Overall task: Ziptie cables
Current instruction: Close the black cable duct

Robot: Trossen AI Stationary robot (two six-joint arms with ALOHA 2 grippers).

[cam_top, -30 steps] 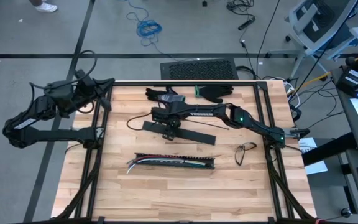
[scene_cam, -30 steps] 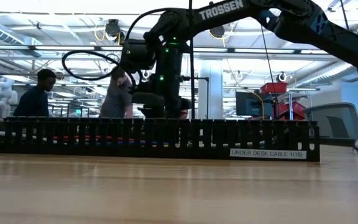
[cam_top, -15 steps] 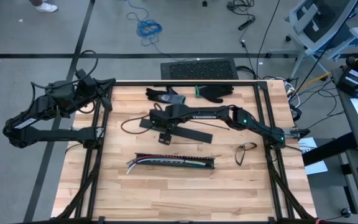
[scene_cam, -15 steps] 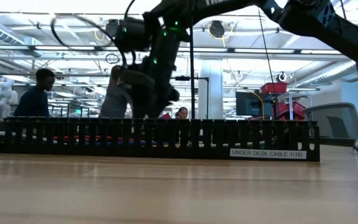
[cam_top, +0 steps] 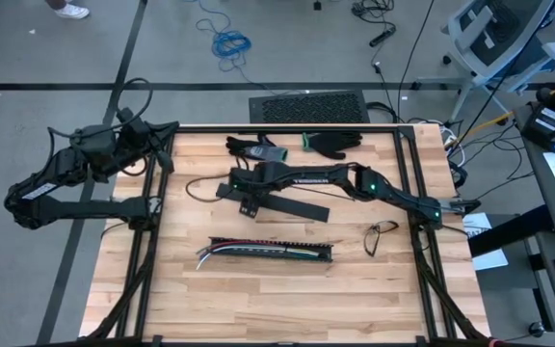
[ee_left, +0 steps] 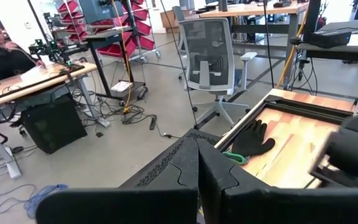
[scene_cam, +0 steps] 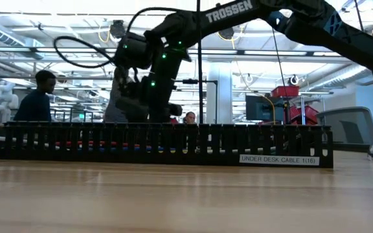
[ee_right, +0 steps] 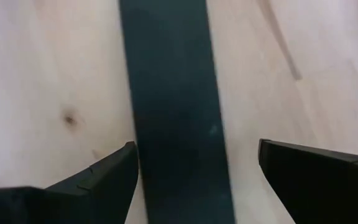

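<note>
The cables (cam_top: 216,253) are thin coloured wires lying in a long black slotted duct (cam_top: 276,253) at the table's middle. Their ends stick out of the duct's left end, and they show through the slots (scene_cam: 109,145) in the low view. Behind the duct a flat black strip (cam_top: 292,205) lies on the wood. My right gripper (cam_top: 249,200) hovers open over the strip's left part, pointing steeply down. One finger stands on each side of the strip (ee_right: 173,93). My left gripper (ee_left: 197,168) is shut and held high off the table's left edge.
Two black gloves (cam_top: 254,148) (cam_top: 335,143) lie at the table's far edge. A pair of glasses (cam_top: 382,234) lies at the right. Bare wood stretches in front of the duct. People stand in the room beyond the table (scene_cam: 37,97).
My right gripper has shifted a little toward the table's left edge along the black strip and has tipped at the wrist. It has stayed open. The strip has slid slightly to the left; the duct and the cables have not moved.
</note>
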